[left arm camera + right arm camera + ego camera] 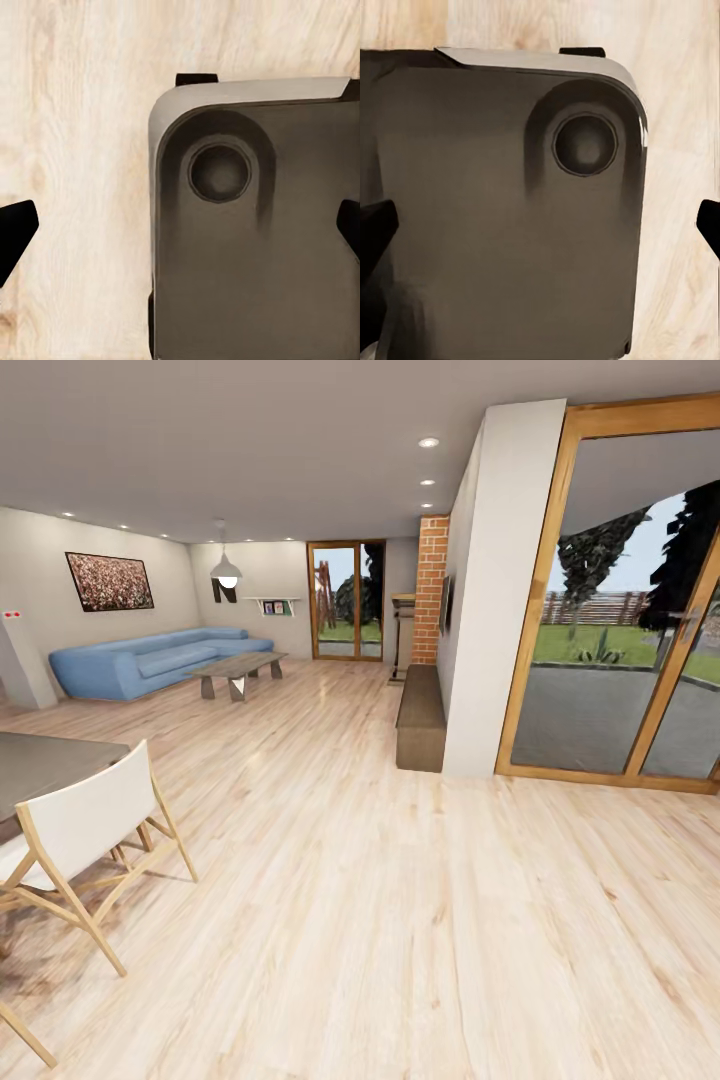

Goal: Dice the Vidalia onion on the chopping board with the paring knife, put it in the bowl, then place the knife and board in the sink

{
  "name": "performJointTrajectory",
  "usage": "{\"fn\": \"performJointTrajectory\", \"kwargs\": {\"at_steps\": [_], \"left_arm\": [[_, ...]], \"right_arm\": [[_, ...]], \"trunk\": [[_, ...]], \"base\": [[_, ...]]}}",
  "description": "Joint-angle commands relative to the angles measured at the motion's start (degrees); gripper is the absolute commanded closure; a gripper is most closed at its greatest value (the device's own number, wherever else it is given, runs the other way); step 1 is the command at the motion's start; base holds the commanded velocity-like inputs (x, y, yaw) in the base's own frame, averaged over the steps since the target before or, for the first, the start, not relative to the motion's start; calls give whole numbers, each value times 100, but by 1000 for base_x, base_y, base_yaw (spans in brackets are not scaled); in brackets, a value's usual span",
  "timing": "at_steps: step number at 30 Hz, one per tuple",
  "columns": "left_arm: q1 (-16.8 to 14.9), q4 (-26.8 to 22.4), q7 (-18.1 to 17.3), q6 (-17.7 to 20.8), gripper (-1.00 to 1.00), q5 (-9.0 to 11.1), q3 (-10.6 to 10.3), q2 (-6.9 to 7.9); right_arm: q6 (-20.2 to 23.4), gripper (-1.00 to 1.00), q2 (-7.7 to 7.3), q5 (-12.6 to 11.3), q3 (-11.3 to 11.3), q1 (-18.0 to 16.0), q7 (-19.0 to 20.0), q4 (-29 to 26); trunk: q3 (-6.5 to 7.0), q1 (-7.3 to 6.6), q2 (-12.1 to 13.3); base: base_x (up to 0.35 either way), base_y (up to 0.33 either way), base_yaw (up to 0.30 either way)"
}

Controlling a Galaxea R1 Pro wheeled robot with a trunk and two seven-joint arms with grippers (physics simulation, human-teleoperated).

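1. The light wood floor point(420, 920) fills most of what my head camera takes in. I am in a living room, not the kitchen, so I judge I am on my way and the onion, board, knife, bowl and sink are somewhere outside these views.
2. A white wall point(495, 590) juts out at centre right, with a wood-framed glass door point(610, 610) beside it giving onto a garden, and a brick column point(431, 590) behind.
3. A blue sofa point(150, 660) sits along the far left wall, with a low coffee table point(238, 672) just in front of it and a framed picture point(110, 582) above.
4. Near me at the left, a white folding chair point(85, 835) stands against the corner of a dark table point(50, 760).
5. My wrist cameras add what the head view lacks: each looks straight down at a rounded corner of my dark base, the left point(255, 240) and the right point(502, 210), over the floor.
6. My left gripper point(180, 229) and right gripper point(540, 229) have their jaws wide apart, dark tips at opposite picture edges, holding nothing.
7. Judging ahead: the onion should be light, firm, smooth and prone to roll, so I would take it across its widest part. The knife is slim and best taken by the handle.
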Motion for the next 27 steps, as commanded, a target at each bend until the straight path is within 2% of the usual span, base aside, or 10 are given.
{"fn": "performJointTrajectory", "kwargs": {"at_steps": [1,2,8,13,14,17,21,22,24,27], "left_arm": [[1,-38,11,-41,-100,8,9,4],[1,-1564,34,-40,-100,18,12,9],[-1,-2821,632,-57,-100,73,15,0],[0,-3256,714,-107,-100,35,3,15],[-1,-3308,717,-122,-100,26,2,61],[-5,-3375,716,-330,-100,14,1,343],[-7,-3386,698,-621,-100,33,1,608],[-7,-3374,694,-653,-100,44,-4,633],[-7,-3354,692,-668,-100,55,-12,538],[-8,-3325,714,-675,-100,47,-27,233]], "right_arm": [[-53,-100,-1,-1,-1,-3,-26,-28],[-1100,-100,-1,7,0,-3,-55,-1103],[-1220,-100,-4,24,3,-3,-478,-2874],[-1250,-100,-4,21,3,-3,-571,-3252],[-1258,-100,-4,19,3,-3,-574,-3263],[-1271,-100,-4,17,3,-3,-572,-3278],[-1291,-100,-4,19,3,-3,-571,-3282],[-1293,-100,-4,20,3,-3,-571,-3283],[-1295,-100,-4,21,3,-3,-571,-3283],[-1303,-100,-4,24,3,-3,-571,-3283]], "trunk": [[-5,0,-3],[-5,0,-3],[-5,0,-3],[-5,0,-3],[-5,0,-3],[-5,0,-3],[-5,0,-3],[-5,0,-3],[-5,0,-3],[-5,0,-3]], "base": [[0,0,0],[0,0,0],[0,0,0],[0,0,0],[0,0,0],[0,0,0],[0,0,0],[0,0,0],[0,0,0],[0,0,0]]}}
